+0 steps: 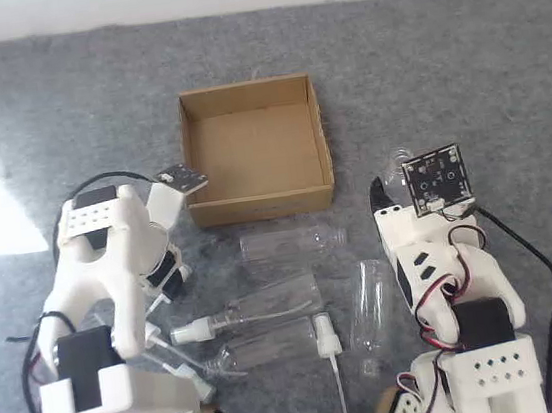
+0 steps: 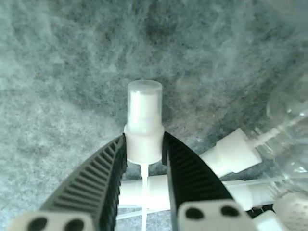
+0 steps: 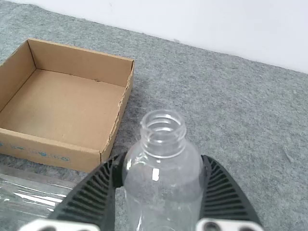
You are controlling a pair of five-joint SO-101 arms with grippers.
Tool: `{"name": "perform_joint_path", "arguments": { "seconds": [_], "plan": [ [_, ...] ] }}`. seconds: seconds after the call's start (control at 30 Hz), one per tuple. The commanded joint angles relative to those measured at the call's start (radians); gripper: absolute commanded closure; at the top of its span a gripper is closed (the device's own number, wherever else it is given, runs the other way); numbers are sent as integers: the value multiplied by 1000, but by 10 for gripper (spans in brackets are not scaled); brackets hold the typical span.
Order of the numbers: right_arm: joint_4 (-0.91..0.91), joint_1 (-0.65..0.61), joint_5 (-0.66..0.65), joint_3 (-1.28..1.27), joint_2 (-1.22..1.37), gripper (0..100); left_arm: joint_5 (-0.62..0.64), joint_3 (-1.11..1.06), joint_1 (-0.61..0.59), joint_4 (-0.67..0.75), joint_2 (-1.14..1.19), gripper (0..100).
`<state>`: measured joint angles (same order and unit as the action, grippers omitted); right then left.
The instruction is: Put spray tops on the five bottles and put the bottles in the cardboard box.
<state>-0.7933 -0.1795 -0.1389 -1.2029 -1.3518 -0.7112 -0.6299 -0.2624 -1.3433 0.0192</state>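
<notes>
Spray top [image 2: 143, 103] sits pinched at its collar in my left gripper [image 2: 143, 139], the two jaws pressed against either side of it and its thin dip tube running back between them. It hangs close over the grey mat [image 2: 57, 72], beside other white tops. My right gripper [image 3: 161, 166] clamps an uncapped bottle [image 3: 162, 132] round its shoulder, with the open mouth tilted up and away from me, just beside the cardboard box [image 3: 48, 147]. As I judge it, the step in hand is mating these two, and the tube is the hard part. I should line its tip up with the mouth first, feed it straight down so it does not buckle on the rim, then seat the collar squarely and twist. The bottle must be kept firm, since clear plastic may slip or give under the jaws. The wrist views give me the grips and the bare threads of the neck. The high view adds that my arms are well apart, so the top has a fair way to travel, and that the box [image 1: 261, 206] holds nothing yet. It also shows four more bottles [image 1: 290, 242] lying on the mat between the arms, one apparently capped already, with a loose spray top [image 1: 326, 333] among them.
</notes>
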Motion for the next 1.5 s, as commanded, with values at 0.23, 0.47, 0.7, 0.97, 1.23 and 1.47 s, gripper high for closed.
{"name": "perform_joint_path", "arguments": {
  "seconds": [0.23,0.47,0.7,0.97,1.23,1.47],
  "plan": [
    [19,19,3,14,-10,887,-3,33,6,-31,-17,952],
    [21,19,3,14,-10,887,-5,56,3,-63,-5,840],
    [19,19,3,14,-10,887,-5,18,-2,-21,-5,859],
    [19,19,3,14,-12,887,-2,-77,5,80,-5,882],
    [18,19,3,14,-13,887,-3,-67,6,74,-15,973],
    [18,19,3,14,-12,887,-3,36,-2,-54,-17,978]
  ]
}}
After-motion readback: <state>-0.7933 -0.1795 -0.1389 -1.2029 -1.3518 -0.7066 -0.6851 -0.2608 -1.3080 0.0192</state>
